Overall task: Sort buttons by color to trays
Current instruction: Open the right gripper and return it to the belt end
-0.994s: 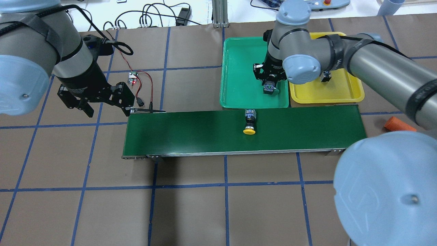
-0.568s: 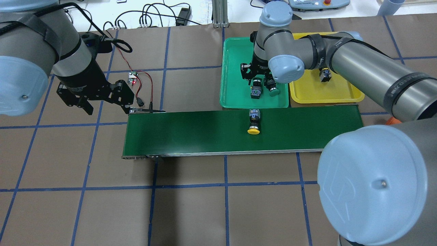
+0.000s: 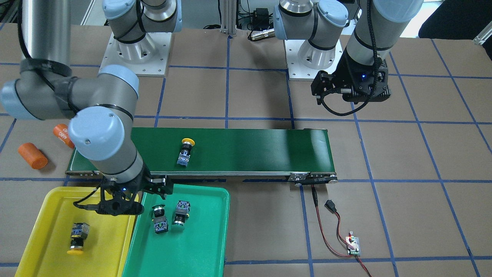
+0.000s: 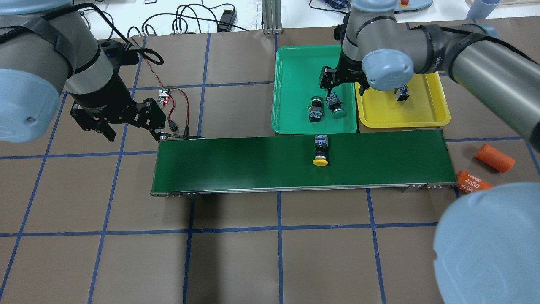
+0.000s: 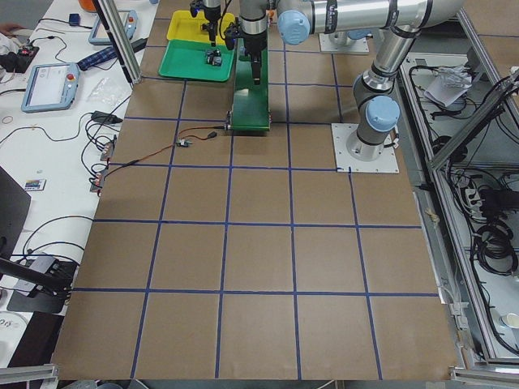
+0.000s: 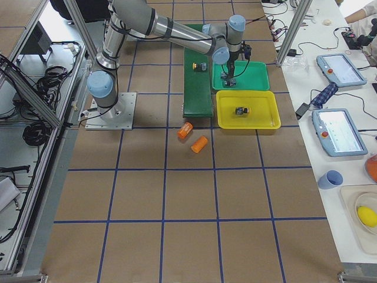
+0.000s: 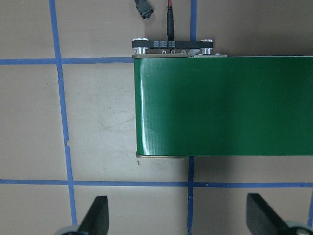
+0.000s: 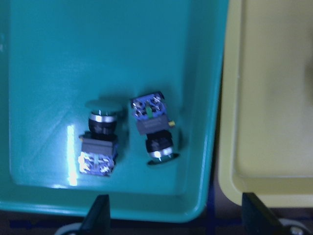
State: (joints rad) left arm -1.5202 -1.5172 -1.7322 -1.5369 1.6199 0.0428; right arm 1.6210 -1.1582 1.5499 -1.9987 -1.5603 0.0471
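Right hand (image 4: pixel 343 86) open and empty, hanging past the far edge of the belt (image 4: pixel 236 162), over the green tray (image 4: pixel 295 71). Its wrist view shows both fingertips wide apart with nothing between. Left hand (image 4: pixel 128 122) also open, parked just off the belt's left end, idle.

Belt is a long dark green strip across the worktop. Green tray sits just beside the belt's far edge, and the yellow tray (image 4: pixel 396 114) is next to it, nearer the belt's right end. Two green buttons (image 4: pixel 315 110) lie side by side in the green tray near its belt-side rim. One yellow button (image 4: pixel 403 93) lies in the yellow tray. Last yellow button (image 4: pixel 320 154) lies on its side on the belt's right half, cap toward the robot.

Likely step: right hand fetches that one.
- Rise clear of the tray rim.
- Turn the wrist so the fingers close across the blocky body, not the round cap, which could slip.
- Come straight down, centred.
- Can't tell if the belt is running, so allow for drift.
- Set it down apart from the button already in the yellow tray.
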